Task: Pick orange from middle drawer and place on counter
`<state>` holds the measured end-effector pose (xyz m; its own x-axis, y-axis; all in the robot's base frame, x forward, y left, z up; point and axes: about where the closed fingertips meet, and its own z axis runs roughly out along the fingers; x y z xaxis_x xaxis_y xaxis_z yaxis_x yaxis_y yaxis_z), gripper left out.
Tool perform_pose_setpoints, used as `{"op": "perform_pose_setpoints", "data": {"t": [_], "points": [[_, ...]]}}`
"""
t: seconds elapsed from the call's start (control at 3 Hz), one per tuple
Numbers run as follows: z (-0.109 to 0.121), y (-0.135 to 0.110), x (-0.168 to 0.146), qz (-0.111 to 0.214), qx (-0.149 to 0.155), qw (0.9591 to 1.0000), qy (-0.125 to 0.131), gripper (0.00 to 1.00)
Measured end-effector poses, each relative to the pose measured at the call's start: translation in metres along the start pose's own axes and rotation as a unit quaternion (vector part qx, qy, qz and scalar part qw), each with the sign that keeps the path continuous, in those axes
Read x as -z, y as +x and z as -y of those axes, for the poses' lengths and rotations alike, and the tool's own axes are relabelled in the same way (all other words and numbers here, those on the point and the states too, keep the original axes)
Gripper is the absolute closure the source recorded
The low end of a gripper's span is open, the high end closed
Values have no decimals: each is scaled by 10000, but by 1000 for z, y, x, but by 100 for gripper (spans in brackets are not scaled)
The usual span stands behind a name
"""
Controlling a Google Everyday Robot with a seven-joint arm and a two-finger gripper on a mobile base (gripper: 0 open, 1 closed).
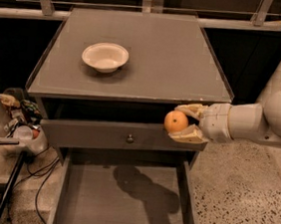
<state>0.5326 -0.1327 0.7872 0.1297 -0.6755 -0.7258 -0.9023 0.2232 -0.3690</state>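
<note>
The orange point(175, 121) is being grasped between the fingers of the gripper point(180, 122), which is being held at the right, just below the near right corner of the tabletop point(175, 62) and above the open middle drawer point(120, 207). A white bowl point(105, 57) is sitting on the tabletop's left part.

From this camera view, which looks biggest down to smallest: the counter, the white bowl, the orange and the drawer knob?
1. counter
2. bowl
3. orange, held by the gripper just below the counter's front right corner
4. knob
</note>
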Motion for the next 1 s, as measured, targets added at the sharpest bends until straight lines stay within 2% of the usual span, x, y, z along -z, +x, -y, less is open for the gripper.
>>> {"op": "perform_pose_setpoints", "data": {"t": [0.33, 0.67, 1.0], "points": [[19, -26, 19, -42, 272, 9994, 202, 100], [45, -70, 47, -12, 638, 9968, 486, 100], [45, -70, 47, -12, 639, 9968, 486, 100]]}}
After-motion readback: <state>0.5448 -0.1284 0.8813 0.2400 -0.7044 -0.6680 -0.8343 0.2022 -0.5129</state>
